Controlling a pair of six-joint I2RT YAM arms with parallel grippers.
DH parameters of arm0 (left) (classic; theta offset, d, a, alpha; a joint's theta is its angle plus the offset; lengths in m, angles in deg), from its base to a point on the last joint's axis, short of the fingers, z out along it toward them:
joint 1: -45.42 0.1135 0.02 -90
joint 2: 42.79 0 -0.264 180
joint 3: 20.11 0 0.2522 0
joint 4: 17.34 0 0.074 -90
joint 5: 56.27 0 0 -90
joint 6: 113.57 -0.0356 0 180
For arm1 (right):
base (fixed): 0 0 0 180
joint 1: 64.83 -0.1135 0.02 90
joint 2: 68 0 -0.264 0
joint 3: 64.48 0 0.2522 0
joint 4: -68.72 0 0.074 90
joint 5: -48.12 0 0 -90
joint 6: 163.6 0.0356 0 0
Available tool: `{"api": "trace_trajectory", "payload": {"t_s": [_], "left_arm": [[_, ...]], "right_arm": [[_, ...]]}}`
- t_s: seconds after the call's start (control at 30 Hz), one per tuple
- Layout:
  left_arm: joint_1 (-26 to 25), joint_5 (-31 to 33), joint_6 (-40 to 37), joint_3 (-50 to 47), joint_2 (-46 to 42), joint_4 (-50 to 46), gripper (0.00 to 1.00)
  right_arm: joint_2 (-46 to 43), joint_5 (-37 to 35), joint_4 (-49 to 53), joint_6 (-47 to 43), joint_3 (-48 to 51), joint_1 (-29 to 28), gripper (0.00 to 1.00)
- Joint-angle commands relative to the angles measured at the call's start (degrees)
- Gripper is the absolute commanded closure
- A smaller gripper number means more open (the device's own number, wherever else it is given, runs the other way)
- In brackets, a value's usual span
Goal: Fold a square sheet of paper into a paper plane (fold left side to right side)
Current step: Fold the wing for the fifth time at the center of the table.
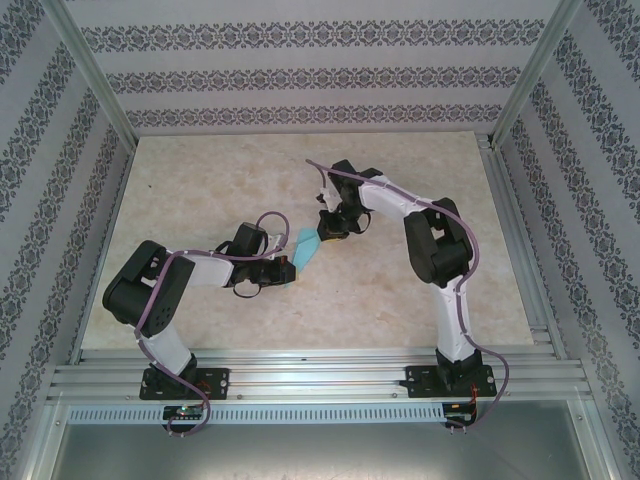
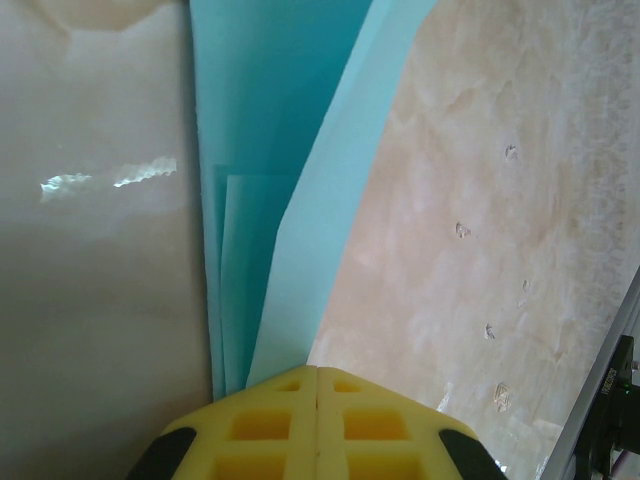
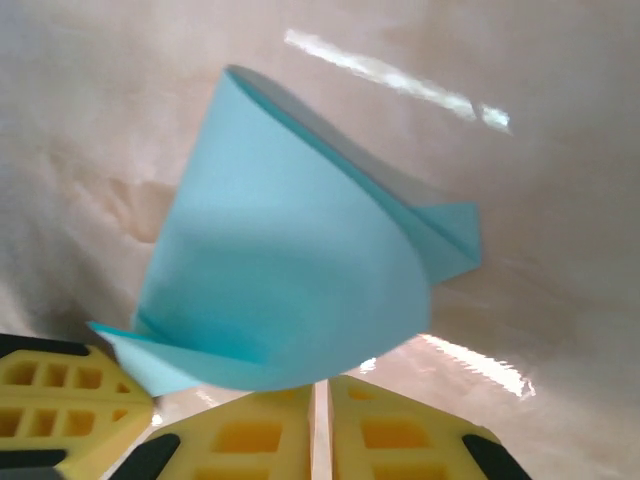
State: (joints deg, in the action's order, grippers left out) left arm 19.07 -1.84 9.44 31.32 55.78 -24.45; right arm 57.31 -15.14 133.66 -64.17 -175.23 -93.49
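both arms meet mid-table (image 1: 200,180), and there's the folded cyan paper sheet (image 1: 305,247), caught between the two grippers. left gripper (image 2: 317,372): yellow fingers pressed together, clamping the sheet's narrow layered end. right gripper (image 3: 322,385): slightly open near the opposite edge, the paper bowing up in a curve above its tips.

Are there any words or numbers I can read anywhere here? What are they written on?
There is no text that can be read.
The paper sheet: plain blue, nothing written on it.
The yellow pads: blank.
The wallpaper: flowery patterns, no letters.
The small board under the left arm's base: too small to read.
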Motion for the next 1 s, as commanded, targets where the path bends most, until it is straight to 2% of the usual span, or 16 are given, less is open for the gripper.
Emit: {"api": "trace_trajectory", "payload": {"t_s": [0.0,0.17,0.57,0.97], "left_arm": [[-1.95,6.13,-1.45,-3.51,3.96,-9.11,0.99],[-1.90,6.13,-1.63,-3.40,3.92,-9.34,0.99],[-1.95,6.39,-1.98,-3.48,3.39,-10.21,0.99],[-1.95,6.78,-2.15,-4.09,2.71,-10.78,0.99]], "right_arm": [[-0.90,2.16,-1.29,0.05,0.45,-2.72,0.87],[2.64,1.06,-1.68,0.62,-1.88,-3.55,0.87],[8.07,-6.07,1.95,-6.18,-7.04,-1.87,0.87],[10.07,-13.07,4.52,-9.92,-9.61,2.14,0.87]]}}
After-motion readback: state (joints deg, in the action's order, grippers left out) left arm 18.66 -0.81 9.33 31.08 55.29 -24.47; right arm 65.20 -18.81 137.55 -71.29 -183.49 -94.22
